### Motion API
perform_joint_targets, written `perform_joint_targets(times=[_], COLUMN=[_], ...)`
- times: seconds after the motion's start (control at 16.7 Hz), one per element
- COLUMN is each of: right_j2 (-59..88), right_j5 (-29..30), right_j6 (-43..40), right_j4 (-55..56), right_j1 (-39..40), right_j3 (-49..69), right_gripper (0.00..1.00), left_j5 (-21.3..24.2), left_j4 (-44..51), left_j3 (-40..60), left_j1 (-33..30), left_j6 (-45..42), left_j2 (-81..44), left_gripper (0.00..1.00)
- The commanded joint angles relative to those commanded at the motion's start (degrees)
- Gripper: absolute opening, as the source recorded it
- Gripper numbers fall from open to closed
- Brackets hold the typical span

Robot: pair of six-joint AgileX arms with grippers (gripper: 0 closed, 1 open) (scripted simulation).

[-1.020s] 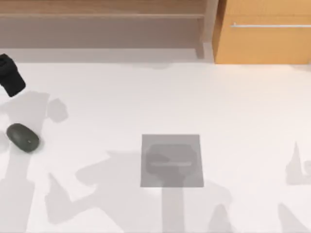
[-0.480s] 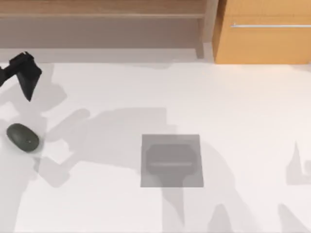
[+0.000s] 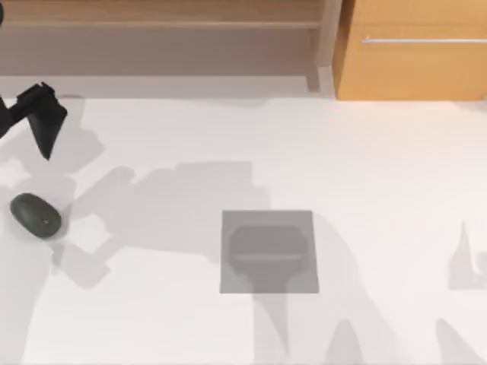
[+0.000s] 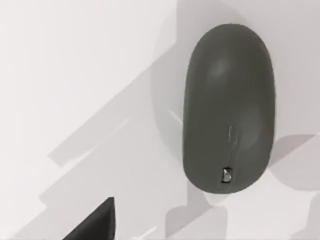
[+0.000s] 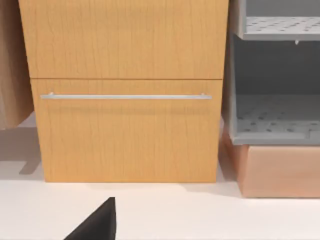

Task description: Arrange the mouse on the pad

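Tabletop unchanged: left hand [image 3: 46, 141] holds above mouse [image 3: 36, 215].

One mouse [image 3: 35, 215] on the white table [image 3: 380, 167], also seen close up from the left wrist [image 4: 229, 107]. One grey pad [image 3: 268, 252]. One black gripper, the left gripper [image 3: 44, 122], at the table's left edge. One wooden cabinet [image 3: 415, 49] with one metal handle [image 3: 423, 39], seen again from the right wrist [image 5: 125, 90]. One grey shelf unit [image 5: 275, 75] beside it.
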State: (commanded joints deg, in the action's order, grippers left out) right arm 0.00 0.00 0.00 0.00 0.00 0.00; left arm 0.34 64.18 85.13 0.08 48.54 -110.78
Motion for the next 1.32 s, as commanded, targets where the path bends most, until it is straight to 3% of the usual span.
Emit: perform_joint_targets(times=[0.54,0.84,1.32], right_j2=[0.0,0.0,0.0], right_j5=[0.0,0.0,0.0], right_j6=[0.0,0.0,0.0], right_j4=[0.0,0.0,0.0], right_j1=[0.0,0.0,0.0], right_j3=[0.0,0.0,0.0], right_gripper=[1.00,1.00,1.00], left_j5=[0.0,0.0,0.0], left_j4=[-19.1,-20.3,-20.3], left_j3=[-11.3,-12.2,-12.2], left_j1=[0.0,0.0,0.0], left_j6=[-0.1,-0.1,-0.1], left_j2=[-7.6,-8.3,-8.3], left_gripper=[1.00,1.00,0.40])
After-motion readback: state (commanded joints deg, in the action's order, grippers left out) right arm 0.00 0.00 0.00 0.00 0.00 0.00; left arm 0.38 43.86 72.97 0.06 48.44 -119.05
